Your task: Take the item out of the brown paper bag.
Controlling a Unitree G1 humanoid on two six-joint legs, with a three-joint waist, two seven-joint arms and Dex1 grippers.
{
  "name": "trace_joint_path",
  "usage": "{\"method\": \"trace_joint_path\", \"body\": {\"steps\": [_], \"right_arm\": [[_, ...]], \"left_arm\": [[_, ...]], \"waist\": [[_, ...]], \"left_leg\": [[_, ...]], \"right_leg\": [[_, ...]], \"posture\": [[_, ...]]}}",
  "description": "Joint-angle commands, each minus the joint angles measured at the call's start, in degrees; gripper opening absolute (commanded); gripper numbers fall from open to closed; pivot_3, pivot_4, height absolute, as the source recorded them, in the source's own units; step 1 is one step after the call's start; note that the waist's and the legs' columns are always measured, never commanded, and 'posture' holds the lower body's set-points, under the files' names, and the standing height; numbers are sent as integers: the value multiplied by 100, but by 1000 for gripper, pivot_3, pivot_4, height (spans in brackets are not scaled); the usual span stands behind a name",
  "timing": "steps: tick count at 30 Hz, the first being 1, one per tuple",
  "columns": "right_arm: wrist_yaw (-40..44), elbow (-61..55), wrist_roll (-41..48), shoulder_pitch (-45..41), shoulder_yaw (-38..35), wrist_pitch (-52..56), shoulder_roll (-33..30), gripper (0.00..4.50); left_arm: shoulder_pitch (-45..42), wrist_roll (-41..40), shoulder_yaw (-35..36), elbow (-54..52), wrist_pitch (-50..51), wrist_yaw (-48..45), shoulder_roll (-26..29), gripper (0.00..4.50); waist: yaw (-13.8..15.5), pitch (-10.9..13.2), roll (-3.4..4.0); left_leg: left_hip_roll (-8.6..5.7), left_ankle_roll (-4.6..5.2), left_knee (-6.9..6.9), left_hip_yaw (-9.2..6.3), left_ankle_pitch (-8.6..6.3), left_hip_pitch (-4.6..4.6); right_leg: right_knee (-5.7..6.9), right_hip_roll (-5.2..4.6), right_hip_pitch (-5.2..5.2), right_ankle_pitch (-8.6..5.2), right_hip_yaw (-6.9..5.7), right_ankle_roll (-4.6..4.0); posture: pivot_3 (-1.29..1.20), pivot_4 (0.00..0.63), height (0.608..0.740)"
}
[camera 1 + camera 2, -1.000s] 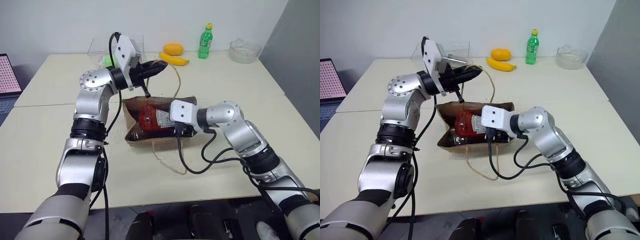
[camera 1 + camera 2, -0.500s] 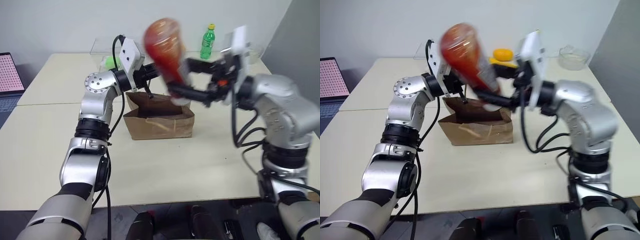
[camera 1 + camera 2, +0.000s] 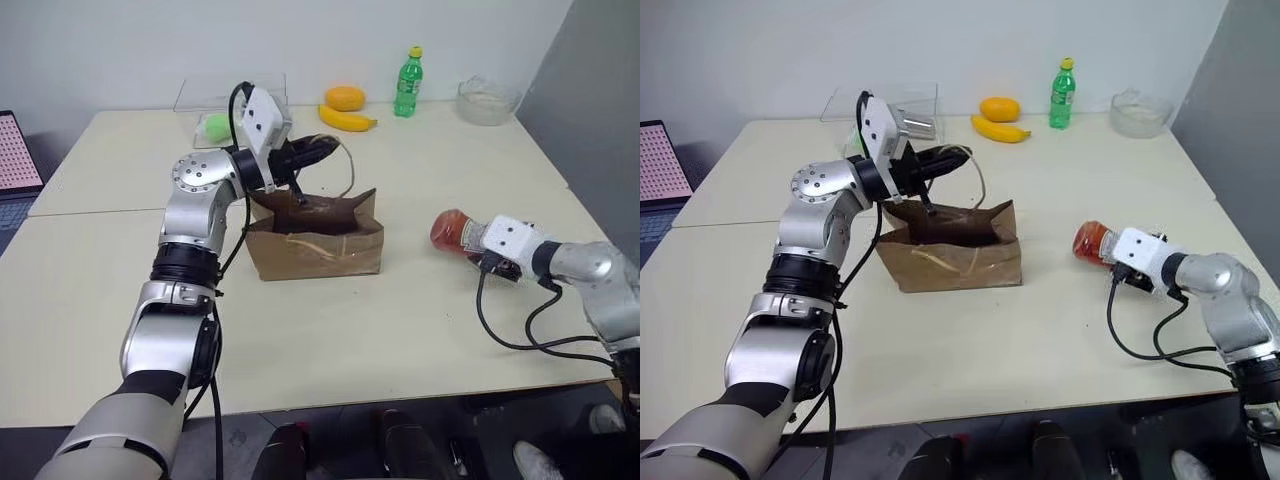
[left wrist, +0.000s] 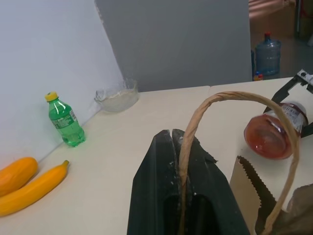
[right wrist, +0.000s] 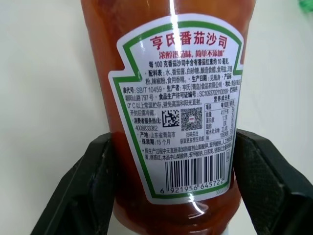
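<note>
Right wrist view: glossy red-orange bottle [image 5: 176, 117] clamped in right pincer [image 5: 171, 191] | left pincer [image 4: 182, 142] pinches looped handle [image 4: 234, 98] of crinkled paper bag [image 3: 315, 240]

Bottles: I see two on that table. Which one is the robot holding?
The red bottle, held sideways between the right gripper fingers, right of the paper bag. The green bottle stands upright, untouched, at the table's far edge.

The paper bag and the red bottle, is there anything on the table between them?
No. Between the brown paper bag and the red bottle, the table is bare, seen in both eye views.
</note>
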Motion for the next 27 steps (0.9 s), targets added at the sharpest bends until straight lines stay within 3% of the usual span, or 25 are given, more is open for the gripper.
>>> {"method": "trace_joint_path", "body": {"steps": [1,2,6,13,17,21,27], "right_arm": [[51,170,-145,-179,-40,-368,-67,3018],[101,173,-109,-176,-93,-329,-63,3018],[353,-120,362,-78,-468,19,9,4484],[675,-2291,2035,648,-1726,1421,224,4484],[200,-4216,3807,993,-2294,2682,1078,4484],[-607,-5001,4113,957,-1762,3101,1848,4500],[-1013,-4486,3509,635,-1042,2700,2180,4500]], "left_arm": [[-50,-45,32,-264,-50,8,41,0],[-49,-48,35,-272,-48,12,42,0],[-50,-91,52,-260,-58,-19,29,0],[27,-164,63,-317,27,-191,105,0],[17,-155,41,-269,211,-348,236,0],[-25,-178,51,-335,521,-536,455,880],[-51,-432,162,-709,1133,-937,952,2830]], "waist": [[2,0,0],[4,0,0],[14,0,0],[32,0,0],[27,0,0],[27,-1,-1],[31,-1,-1]], "left_leg": [[0,0,1,-1,0,0],[-2,0,3,-1,0,-1],[-3,0,6,-5,0,-1],[-3,0,2,-11,0,-6],[2,1,3,-17,-1,-4],[0,1,6,-19,0,-3],[0,0,5,-21,0,-2]], "right_leg": [[-2,0,2,0,-1,0],[-3,-1,3,1,-1,2],[-3,-2,6,2,-1,4],[-6,-1,6,2,-5,4],[-2,2,9,2,-9,3],[0,3,11,2,-10,4],[0,3,9,2,-14,4]], "posture": [[0,150,740],[0,150,740],[0,150,740],[0,150,740],[0,150,740],[0,150,740],[0,150,740]]}}
